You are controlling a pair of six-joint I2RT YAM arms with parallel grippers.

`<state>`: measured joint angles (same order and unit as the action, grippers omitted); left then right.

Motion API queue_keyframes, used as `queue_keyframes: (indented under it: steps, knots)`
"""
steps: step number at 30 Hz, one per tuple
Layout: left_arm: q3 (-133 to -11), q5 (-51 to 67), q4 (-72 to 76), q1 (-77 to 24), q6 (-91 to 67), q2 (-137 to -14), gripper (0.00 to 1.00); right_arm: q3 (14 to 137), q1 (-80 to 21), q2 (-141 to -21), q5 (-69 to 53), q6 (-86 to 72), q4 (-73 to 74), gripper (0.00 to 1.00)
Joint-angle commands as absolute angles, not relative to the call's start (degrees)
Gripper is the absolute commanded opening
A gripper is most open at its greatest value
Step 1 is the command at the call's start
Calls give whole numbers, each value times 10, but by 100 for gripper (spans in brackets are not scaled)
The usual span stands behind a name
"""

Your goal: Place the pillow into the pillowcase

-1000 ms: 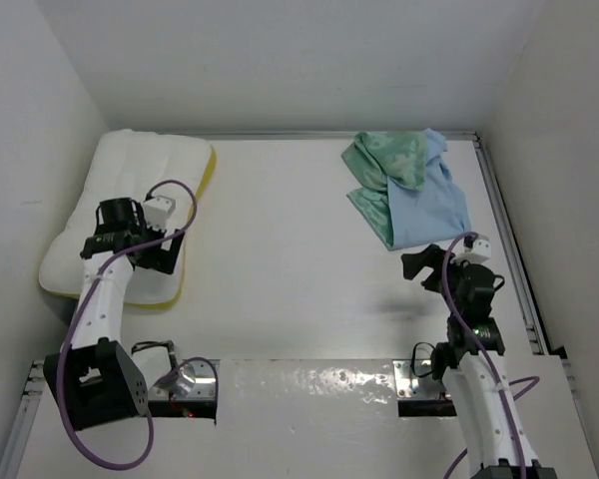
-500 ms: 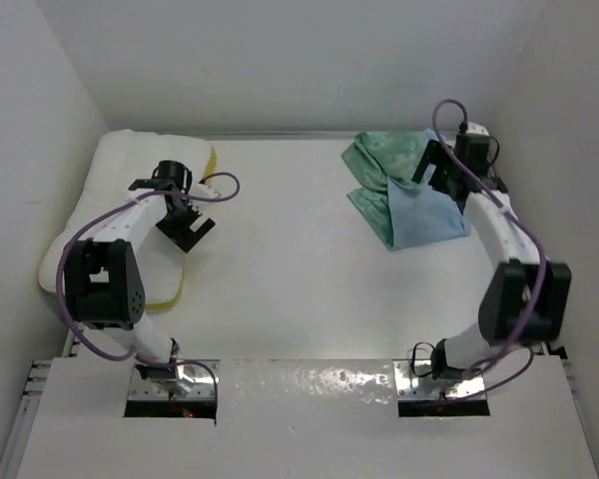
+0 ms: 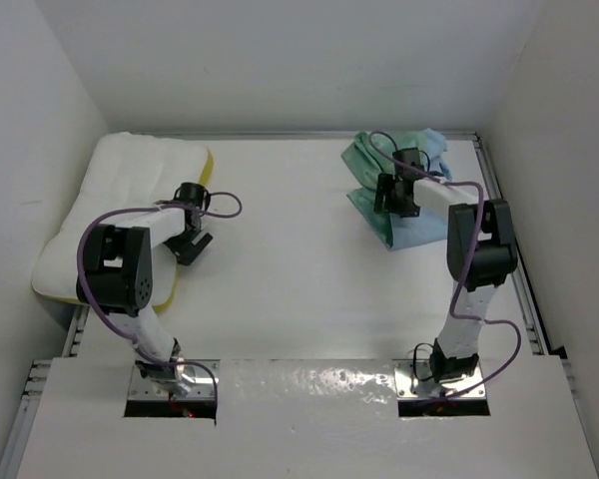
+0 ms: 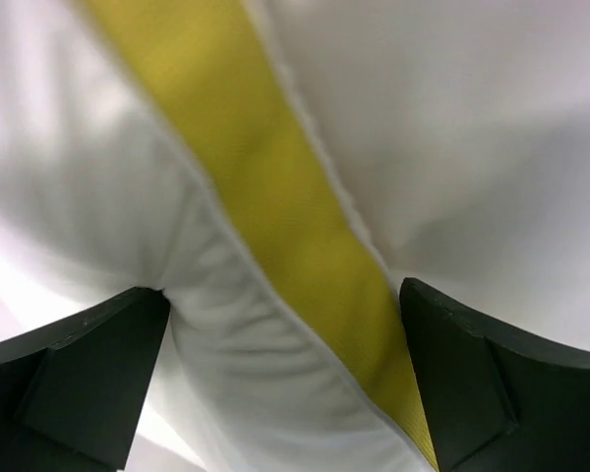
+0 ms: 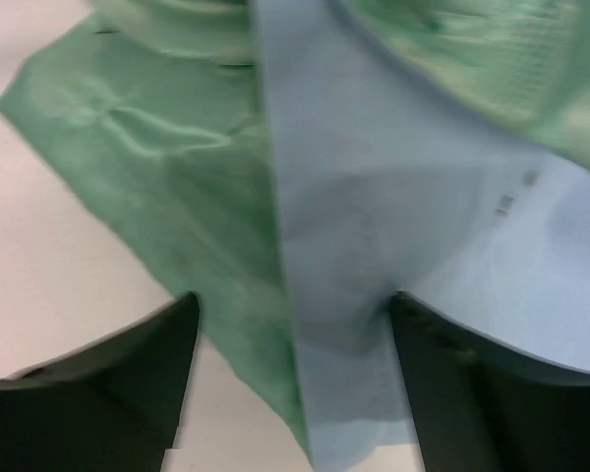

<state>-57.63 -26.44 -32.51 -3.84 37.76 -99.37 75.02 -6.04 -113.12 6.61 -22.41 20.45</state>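
Open left end effector (image 4: pixel 280 295) straddles the pillow's (image 4: pixel 118 167) yellow band (image 4: pixel 265 187); open right end effector (image 5: pixel 295 300) straddles the pillowcase (image 5: pixel 167 187), its mouth indiscernible.

The left arm (image 3: pixel 115 264) and the right arm (image 3: pixel 476 249) each rise from their bases and fold forward. The left end effector (image 4: pixel 285 383) points down with its jaws spread wide. The right end effector (image 5: pixel 295 379) also points down, jaws apart.
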Motion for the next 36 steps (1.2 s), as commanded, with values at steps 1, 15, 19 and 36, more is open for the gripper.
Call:
queue_keyframes:
  steps: [1, 15, 19, 36]
  knots:
    - [-556, -358, -281, -33, 308, -962, 100, 744, -67, -1129, 70, -239, 182, 66]
    - [-556, -188, -272, 45, 397, -876, 0, 869, -83, -935, -169, -213, 200, 0]
    - [-586, -74, -337, -28, 455, -814, 0, 898, -85, -854, -181, -212, 198, 0]
    - [-405, -181, -523, -352, 610, -645, 0, 1092, -19, -865, 69, -171, 372, 0]
